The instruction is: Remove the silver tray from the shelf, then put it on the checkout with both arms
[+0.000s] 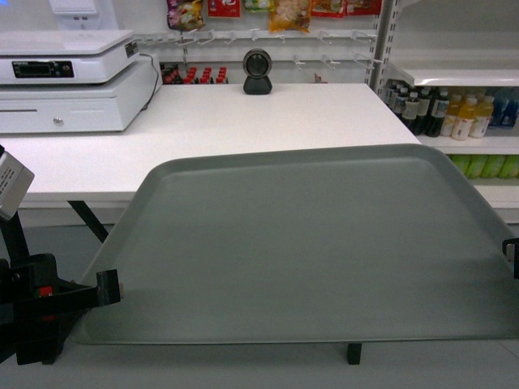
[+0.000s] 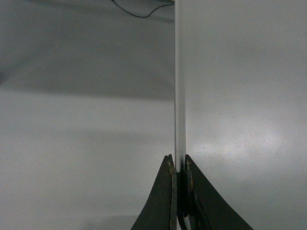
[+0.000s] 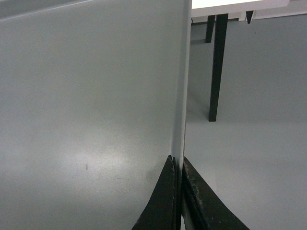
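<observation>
Silver tray [image 1: 316,243] level, short of the bench [image 1: 243,130] | left gripper [image 2: 180,165] and right gripper [image 3: 178,163] pinch opposite rims, balancing it | set-down pending

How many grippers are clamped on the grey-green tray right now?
2: the left gripper pinches the flat grey-green tray at its left rim, the right gripper its right rim, mostly out of frame.

Silver tray [image 1: 308,243] held level in front of the desk [image 1: 268,121], its far edge overlapping the desk's front edge. Left hand [image 1: 109,288] clamps the left rim; right hand [image 1: 511,258] at the right rim, barely visible. Scanner [image 1: 258,71] and register [image 1: 69,77] stand on the desk.
</observation>
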